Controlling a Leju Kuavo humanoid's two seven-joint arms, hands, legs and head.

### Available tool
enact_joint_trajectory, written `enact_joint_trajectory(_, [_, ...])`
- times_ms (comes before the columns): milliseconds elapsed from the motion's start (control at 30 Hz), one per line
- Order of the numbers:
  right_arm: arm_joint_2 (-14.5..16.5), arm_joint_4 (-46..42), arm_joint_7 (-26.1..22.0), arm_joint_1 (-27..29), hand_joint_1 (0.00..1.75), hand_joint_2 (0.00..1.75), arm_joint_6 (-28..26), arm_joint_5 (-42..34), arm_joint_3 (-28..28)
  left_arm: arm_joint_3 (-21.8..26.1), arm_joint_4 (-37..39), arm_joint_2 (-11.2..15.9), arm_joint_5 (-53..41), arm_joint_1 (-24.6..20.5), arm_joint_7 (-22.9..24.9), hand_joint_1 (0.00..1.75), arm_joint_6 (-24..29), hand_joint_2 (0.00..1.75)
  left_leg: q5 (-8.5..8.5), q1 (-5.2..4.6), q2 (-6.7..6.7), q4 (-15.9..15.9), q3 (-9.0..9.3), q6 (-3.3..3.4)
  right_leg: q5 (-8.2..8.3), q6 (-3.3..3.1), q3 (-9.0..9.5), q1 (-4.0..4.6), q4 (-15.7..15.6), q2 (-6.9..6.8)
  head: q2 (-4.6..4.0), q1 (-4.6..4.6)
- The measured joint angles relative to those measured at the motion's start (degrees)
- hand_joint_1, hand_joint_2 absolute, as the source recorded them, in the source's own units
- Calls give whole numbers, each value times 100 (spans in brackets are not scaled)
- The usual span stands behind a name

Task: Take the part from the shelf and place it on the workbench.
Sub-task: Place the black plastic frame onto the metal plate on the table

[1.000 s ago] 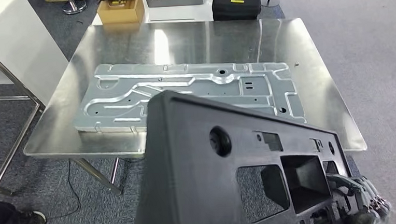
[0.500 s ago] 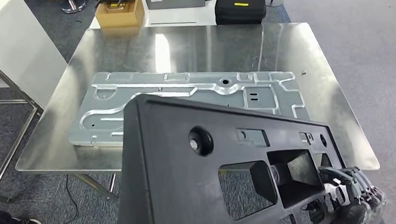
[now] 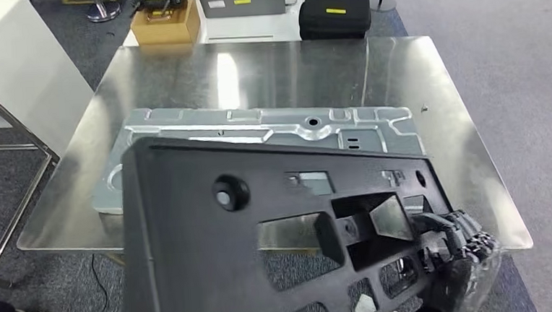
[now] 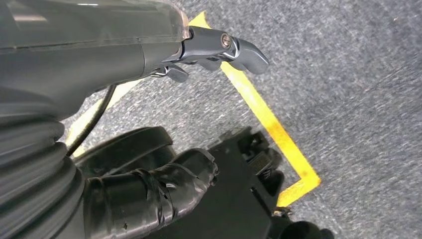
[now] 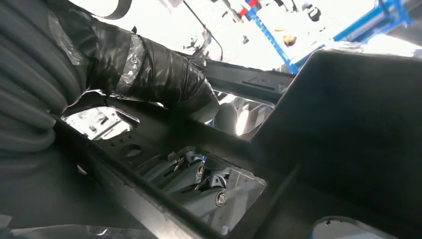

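Gleaming steel workbench [image 3: 428,81] (metal panel [image 3: 256,121] atop), grey carpet [image 3: 512,33] around.

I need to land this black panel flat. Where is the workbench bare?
Bare steel lies on the workbench beyond the silver stamped plate, toward the black case, and in a strip along its right edge. The near middle is crowded by that plate, under the black panel.

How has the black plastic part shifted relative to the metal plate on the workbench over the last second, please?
Yes. The black part, gripped by the right hand, has swung leftward and flatter, now covering more of the metal plate lying on the workbench.
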Motion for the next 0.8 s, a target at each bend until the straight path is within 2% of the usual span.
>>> enact_joint_trajectory(33, [-40, 55, 79, -76, 163, 175, 0, 66, 55, -11, 0, 2, -4, 1, 9, 0, -6, 175, 59, 12, 6, -28, 19, 33, -18, 29, -1, -4, 17, -1, 0, 0])
enact_joint_trajectory(100, [-131, 184, 248, -247, 163, 175, 0, 223, 162, -33, 0, 3, -6, -19, 42, 0, 2, 87, 100, 42, 17, -91, 51, 97, -193, 83, -114, -14, 275, -2, 0, 5])
enact_joint_trajectory(167, [-216, 334, 419, -421, 163, 175, 0, 418, 240, -60, 0, 1, -17, -54, 95, 0, 26, 0, 109, 49, 22, -112, 64, 133, -530, 128, -442, -38, 936, -4, 0, 10])
enact_joint_trajectory(200, [-251, 417, 502, -504, 164, 175, 0, 533, 270, -74, 0, 1, -30, -66, 129, 0, 41, 0, 105, 48, 22, -108, 63, 139, -663, 148, -634, -52, 1297, -4, 0, 9])
enact_joint_trajectory(233, [-283, 496, 583, -578, 164, 175, 0, 664, 293, -88, 0, 1, -48, -72, 165, 0, 52, 0, 97, 47, 20, -102, 64, 139, -699, 164, -768, -65, 1528, -6, 0, 9])
enact_joint_trajectory(267, [-310, 568, 665, -652, 164, 175, 0, 813, 309, -103, 0, -1, -69, -76, 198, 0, 59, 0, 86, 47, 15, -93, 68, 137, -628, 176, -810, -78, 1565, -6, 0, 9])
enact_joint_trajectory(300, [-332, 637, 755, -740, 165, 175, 0, 998, 321, -116, 0, -4, -94, -80, 231, 0, 62, 0, 72, 49, 10, -81, 77, 130, -449, 181, -740, -89, 1373, -7, 0, 9])
enact_joint_trajectory(333, [-350, 702, 847, -844, 165, 175, 0, 1211, 326, -133, 0, -9, -117, -86, 257, 0, 62, 0, 54, 51, 6, -67, 88, 117, -213, 180, -579, -98, 1005, -8, 0, 10])
enact_joint_trajectory(400, [-369, 828, 1039, -1085, 166, 175, 0, 1670, 327, -172, 0, -21, -161, -115, 303, 0, 61, 0, 19, 34, 0, -36, 92, 74, 72, 159, -263, -90, 304, -4, 0, 10])
enact_joint_trajectory(433, [-378, 896, 1155, -1203, 167, 175, 0, 1904, 327, -196, 0, -25, -178, -133, 323, 0, 60, 0, 13, 26, -1, -29, 85, 44, 113, 142, -187, -80, 122, 0, 0, 7])
enact_joint_trajectory(567, [-475, 1270, 1909, -1701, 171, 175, 0, 2926, 343, -290, 0, -31, -234, -185, 394, 0, 40, 0, -40, 36, -1, 28, 44, -77, 132, 30, -165, -74, 9, 8, 0, 2])
enact_joint_trajectory(633, [-554, 1487, 2358, -1959, 170, 175, 0, 3376, 382, -338, 0, -33, -262, -204, 430, 0, 26, 0, -286, 50, -1, 448, -151, -121, 151, -34, -149, -83, -23, -4, 0, -2])
enact_joint_trajectory(700, [-663, 1768, 2768, -2190, 170, 175, 0, 3687, 443, -386, 0, -36, -288, -215, 462, 0, 7, 0, -609, 55, -1, 1204, -526, -144, 147, -67, -151, -69, -22, -16, 0, -5])
enact_joint_trajectory(733, [-725, 1918, 2940, -2295, 169, 175, 1, 3775, 474, -403, 0, -37, -297, -216, 480, 0, -4, 0, -682, 57, 0, 1498, -685, -150, 144, -71, -150, -62, -21, -19, 0, -5])
enact_joint_trajectory(767, [-792, 2083, 3091, -2408, 169, 175, 6, 3825, 512, -417, 0, -38, -304, -217, 498, 0, -14, 0, -643, 57, 0, 1594, -755, -150, 141, -75, -148, -59, -18, -19, 0, -5])
enact_joint_trajectory(800, [-858, 2251, 3221, -2527, 170, 175, 16, 3845, 549, -434, 0, -38, -308, -221, 519, 0, -25, 0, -496, 57, 0, 1464, -717, -142, 138, -74, -142, -57, -16, -15, 0, -6])
